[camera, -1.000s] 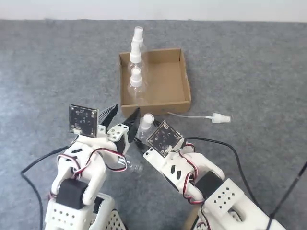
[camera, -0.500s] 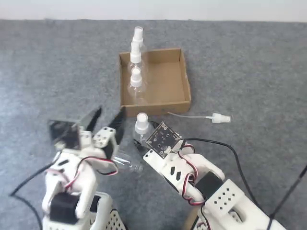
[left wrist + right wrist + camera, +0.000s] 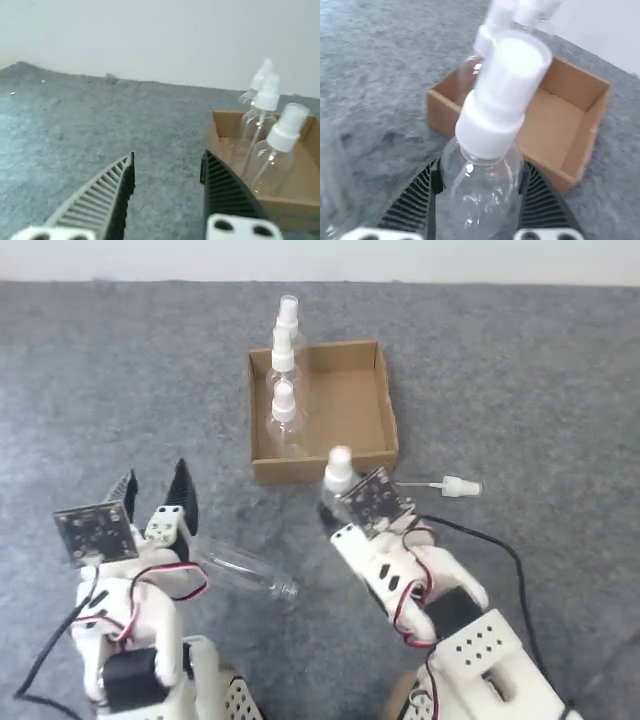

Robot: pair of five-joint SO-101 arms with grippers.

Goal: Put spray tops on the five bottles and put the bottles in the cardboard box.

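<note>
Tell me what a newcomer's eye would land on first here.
The right pincer grips a clear plastic bottle with a white spray top by the near wall of the brown cardboard box, where three capped clear bottles stand along one side wall. An uncapped clear bottle lies on the grey carpet between the arms, and the left pincer is open and empty.

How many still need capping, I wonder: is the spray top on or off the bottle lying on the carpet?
Off: the lying bottle ends in a bare neck; a loose spray top lies apart.
</note>
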